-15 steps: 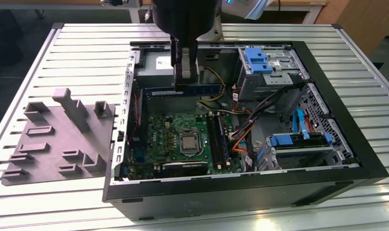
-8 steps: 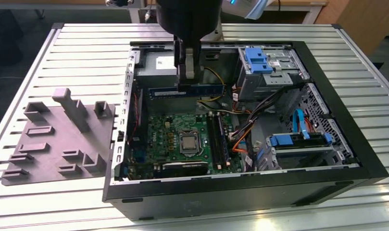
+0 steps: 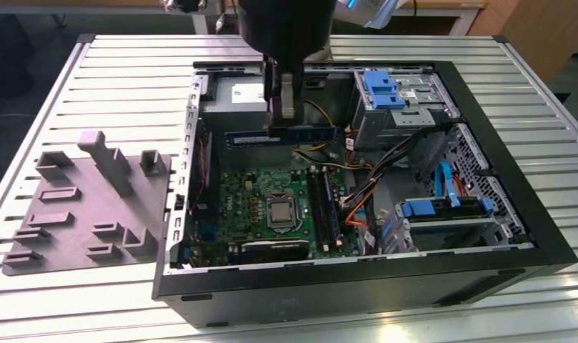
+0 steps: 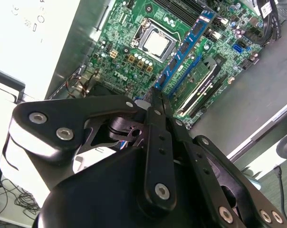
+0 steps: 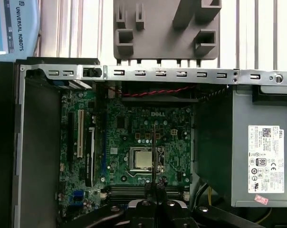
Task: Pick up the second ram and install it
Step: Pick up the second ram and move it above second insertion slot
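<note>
Gripper (image 4: 155, 96) was seen closest in the second wrist view, clenched on second ram (image 3: 313, 133) | ram was held level, on edge, above motherboard (image 3: 246, 200) in far part of open computer case (image 3: 365, 286) | kept apart from slot rails (image 3: 324, 207) | grey block plate (image 3: 79, 214) was laid at the exterior view's left, beside case

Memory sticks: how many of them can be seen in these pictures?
2. The second ram is held in the fingers above the open case. Another memory stick is seated beside the processor. More may be hidden.
</note>
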Tool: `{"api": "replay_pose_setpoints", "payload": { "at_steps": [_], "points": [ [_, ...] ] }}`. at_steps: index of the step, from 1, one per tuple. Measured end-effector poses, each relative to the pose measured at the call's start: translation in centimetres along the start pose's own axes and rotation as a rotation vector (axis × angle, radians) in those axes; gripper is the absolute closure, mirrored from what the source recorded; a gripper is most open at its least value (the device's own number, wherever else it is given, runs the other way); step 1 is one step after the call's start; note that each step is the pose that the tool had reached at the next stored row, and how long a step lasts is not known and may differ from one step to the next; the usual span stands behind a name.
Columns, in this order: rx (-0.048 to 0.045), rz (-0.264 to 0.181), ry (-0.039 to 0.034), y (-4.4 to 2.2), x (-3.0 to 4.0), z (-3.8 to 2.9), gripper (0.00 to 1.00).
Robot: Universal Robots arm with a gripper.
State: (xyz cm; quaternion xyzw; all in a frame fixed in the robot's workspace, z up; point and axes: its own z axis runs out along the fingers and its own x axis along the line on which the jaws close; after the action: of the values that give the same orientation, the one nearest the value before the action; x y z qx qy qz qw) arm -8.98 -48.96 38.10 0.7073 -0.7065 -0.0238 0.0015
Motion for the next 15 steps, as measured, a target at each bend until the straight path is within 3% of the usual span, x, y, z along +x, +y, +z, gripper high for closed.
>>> {"api": "replay_pose_setpoints", "payload": {
  "at_steps": [15],
  "points": [
    [0.0, 0.0, 0.0051, -0.58, -0.01, 0.43, 0.89]
  ]
}}
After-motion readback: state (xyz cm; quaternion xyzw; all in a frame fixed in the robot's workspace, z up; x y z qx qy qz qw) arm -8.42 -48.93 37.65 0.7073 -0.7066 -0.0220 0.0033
